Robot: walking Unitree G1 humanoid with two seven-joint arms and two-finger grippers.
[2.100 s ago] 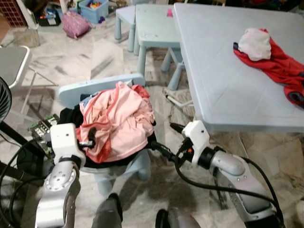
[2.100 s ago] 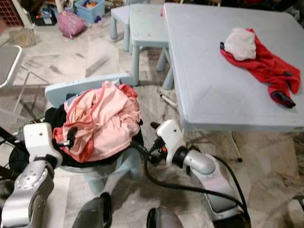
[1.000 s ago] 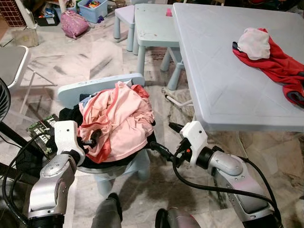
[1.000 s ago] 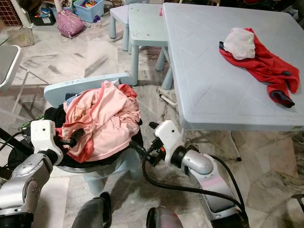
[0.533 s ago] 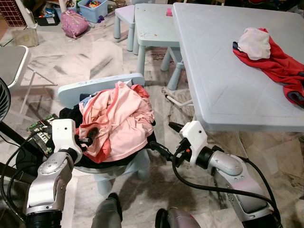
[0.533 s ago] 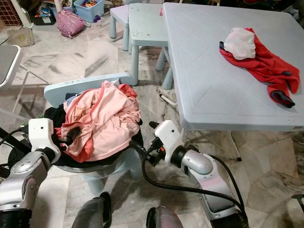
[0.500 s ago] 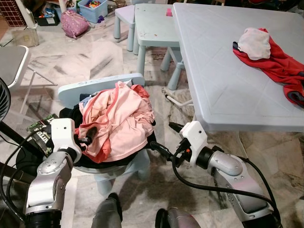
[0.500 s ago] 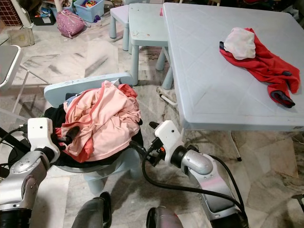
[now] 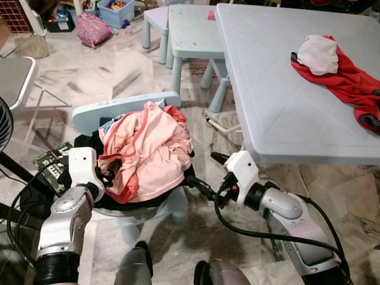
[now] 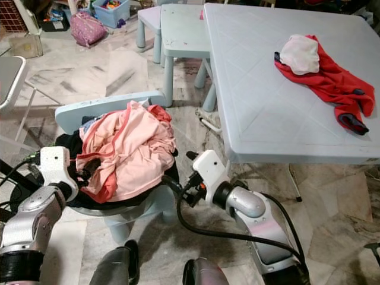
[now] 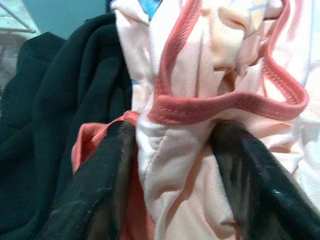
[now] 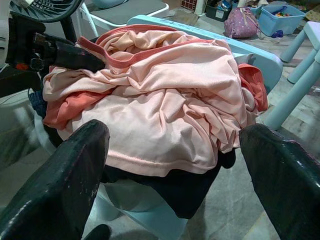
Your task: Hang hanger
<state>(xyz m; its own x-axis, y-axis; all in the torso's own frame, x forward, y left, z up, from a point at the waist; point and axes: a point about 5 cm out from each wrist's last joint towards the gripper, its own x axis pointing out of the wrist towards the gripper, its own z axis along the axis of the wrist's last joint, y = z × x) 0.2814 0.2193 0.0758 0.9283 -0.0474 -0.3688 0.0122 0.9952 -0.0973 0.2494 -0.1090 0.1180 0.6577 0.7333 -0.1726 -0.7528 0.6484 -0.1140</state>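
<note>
Since half a second ago the left tool (image 9: 113,168) has been pressing slightly deeper into the pink garment (image 9: 151,148), its fingers (image 11: 105,190) now clamping a fold by the coral trim. The heap is lying on the small blue chair (image 9: 119,107). No hanger can be made out. The right tool (image 9: 205,176) is hovering released at the chair's right edge, beside the table (image 9: 279,113).

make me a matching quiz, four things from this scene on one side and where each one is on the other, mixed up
Things:
1. pink shirt
2. red garment
3. purple bag
4. left gripper

Places:
A. on the floor, far back
B. on the big table
C. piled on the small chair
D. at the pile's edge, jaws around a pink fold

Pairs: 1-C, 2-B, 3-A, 4-D
</note>
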